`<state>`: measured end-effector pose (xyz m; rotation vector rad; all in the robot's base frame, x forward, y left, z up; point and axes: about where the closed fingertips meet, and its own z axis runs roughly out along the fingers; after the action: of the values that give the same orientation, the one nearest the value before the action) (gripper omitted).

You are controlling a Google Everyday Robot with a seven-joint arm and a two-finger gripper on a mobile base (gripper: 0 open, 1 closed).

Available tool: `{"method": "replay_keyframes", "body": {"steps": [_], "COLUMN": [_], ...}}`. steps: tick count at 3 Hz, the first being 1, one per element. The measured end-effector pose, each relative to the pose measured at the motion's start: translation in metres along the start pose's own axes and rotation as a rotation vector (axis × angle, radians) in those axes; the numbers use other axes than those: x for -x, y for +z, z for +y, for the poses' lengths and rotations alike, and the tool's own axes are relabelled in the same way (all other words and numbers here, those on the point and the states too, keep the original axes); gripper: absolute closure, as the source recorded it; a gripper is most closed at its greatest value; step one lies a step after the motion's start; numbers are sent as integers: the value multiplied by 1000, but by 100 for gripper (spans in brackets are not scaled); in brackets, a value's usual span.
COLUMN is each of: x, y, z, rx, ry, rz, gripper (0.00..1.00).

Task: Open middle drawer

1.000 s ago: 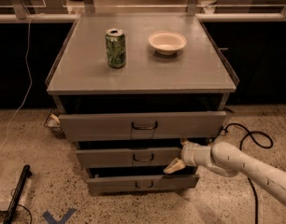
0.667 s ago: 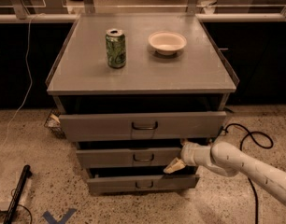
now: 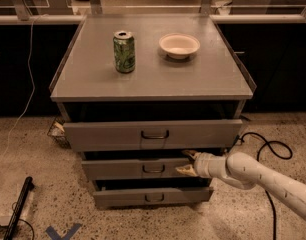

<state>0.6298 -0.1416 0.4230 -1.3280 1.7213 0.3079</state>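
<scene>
Speckled floor, dark cabinets behind, grey drawer unit in the centre. Its counter [image 3: 208, 81] carries a green can [image 3: 124, 51] at left and a white bowl [image 3: 179, 45] to the right, well apart. Three drawers sit below. The top drawer [image 3: 103, 135] sticks out furthest. The middle drawer [image 3: 123, 169] sits under it, above the bottom drawer [image 3: 123, 198], its front only slightly forward. Its loop handle [image 3: 153, 168] is central. The gripper [image 3: 187, 163] is at that front, just right of the handle, with the arm coming in from the right. The jaws are spread apart, one fingertip [image 3: 190, 155] near the front's top edge and the other lower, gripping nothing that I can see.

To do the step well, I'd judge: close here on the front's top edge, then pull level and straight along the slides with no sideways drag. Mind the overhanging top drawer above the wrist.

The drawer front faces the camera. Its long axis runs left-right, and its travel is toward the camera.
</scene>
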Motion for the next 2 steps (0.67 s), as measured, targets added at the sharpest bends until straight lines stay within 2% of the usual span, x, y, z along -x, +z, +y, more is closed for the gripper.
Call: {"method": "replay_keyframes", "body": {"steps": [1, 2], "x": [0, 0], "y": [0, 0], "z": [0, 0], "rx": [0, 0], "ry": [0, 0], "rz": [0, 0], "gripper": [80, 100]}}
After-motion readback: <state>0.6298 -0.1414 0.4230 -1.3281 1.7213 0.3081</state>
